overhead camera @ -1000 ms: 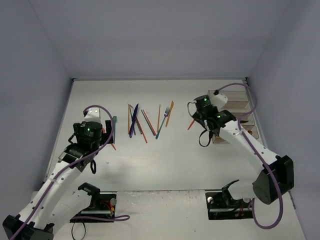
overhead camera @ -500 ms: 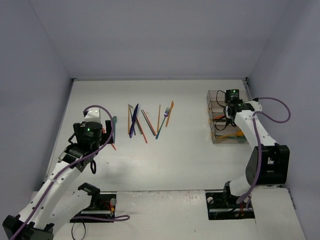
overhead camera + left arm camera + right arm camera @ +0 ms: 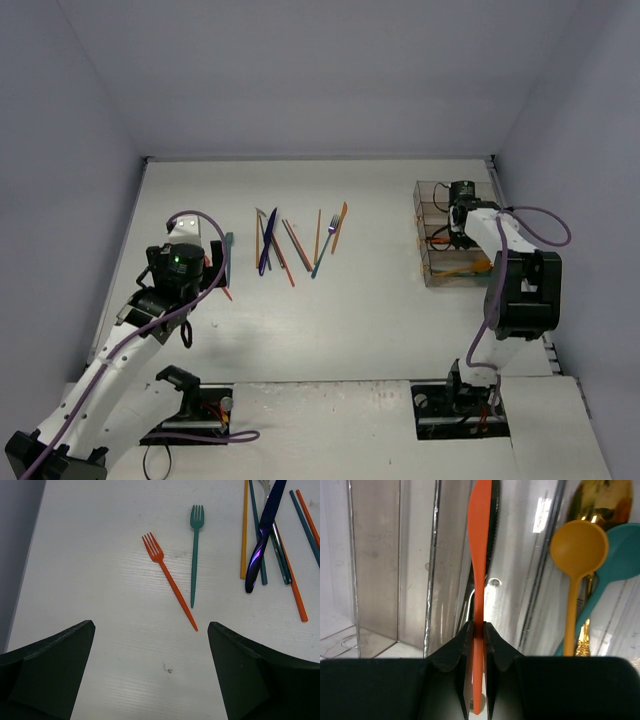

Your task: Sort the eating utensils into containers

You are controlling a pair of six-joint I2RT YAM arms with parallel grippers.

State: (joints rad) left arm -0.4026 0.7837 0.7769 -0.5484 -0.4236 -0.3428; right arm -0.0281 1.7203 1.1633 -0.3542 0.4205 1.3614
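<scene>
The right gripper [image 3: 479, 626] is reaching down into the row of four joined clear-plastic bins with brownish walls [image 3: 432, 555]. Its two fingers [image 3: 462, 642] are pinching the handle of a slim orange plastic knife [image 3: 480, 540]. The knife is running straight ahead of the fingertips, lengthwise inside one compartment. A black serrated knife edge [image 3: 494, 525] is showing just along its right side. In the next compartment to this gripper's right, a yellow-orange plastic spoon [image 3: 578, 547], a teal plastic spoon [image 3: 625, 550] and a shiny gold spoon [image 3: 597, 500] are lying together, overlapping.

The left gripper [image 3: 151, 625] is hanging above the white table [image 3: 100, 555] with its jaws spread wide, gripping nothing. Just ahead of it a slim orange plastic fork [image 3: 167, 577] and a slim teal plastic fork [image 3: 194, 555] are lying flat. Their tines are pointing away from the gripper and their handle ends are nearly meeting. Farther ahead and to its right, a glossy navy knife [image 3: 262, 535] is lying among an orange chopstick [image 3: 244, 530] and a teal chopstick [image 3: 254, 510]. This loose cluster is sitting well apart from the bins, off to the left gripper's right.
</scene>
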